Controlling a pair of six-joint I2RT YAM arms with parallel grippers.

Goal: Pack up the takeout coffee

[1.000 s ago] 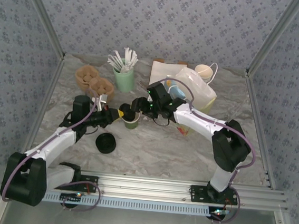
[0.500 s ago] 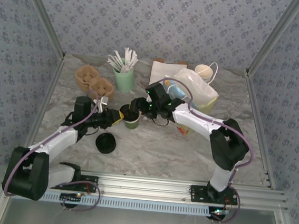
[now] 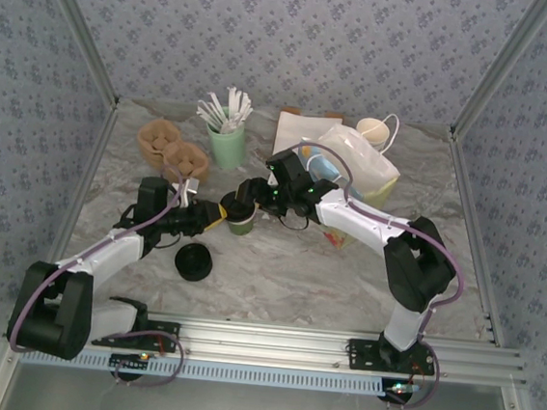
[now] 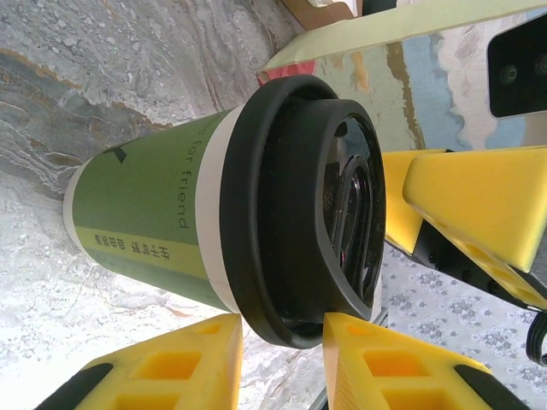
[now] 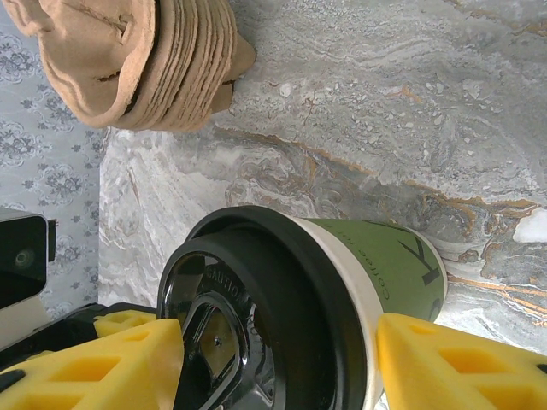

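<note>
Right wrist view: the right end effector (image 5: 278, 350) stands part open around the coffee (image 5: 376, 256), upright on the desk (image 5: 427, 85). The left end effector (image 4: 282, 346) brackets its lid (image 4: 299, 213), grip unclear. Grasp step, likely; next, lift toward the bag (image 3: 355, 162).

There is little room around the takeout coffee (image 3: 242, 223): the right gripper (image 3: 239, 206) stands part open at its lid from behind and to the right, and the left gripper (image 3: 218, 212) crowds its left side, fingers (image 4: 162, 367) parted about the lid's rim. Behind the coffee to the left stand the cardboard trays (image 3: 173, 152) and the mint cup of sticks (image 3: 226, 146); behind it to the right the paper bag (image 3: 360, 165) blocks the way. At its front left lies a black round object (image 3: 193, 261). In front of the coffee and to its right the table (image 3: 296, 277) lies bare.
</note>
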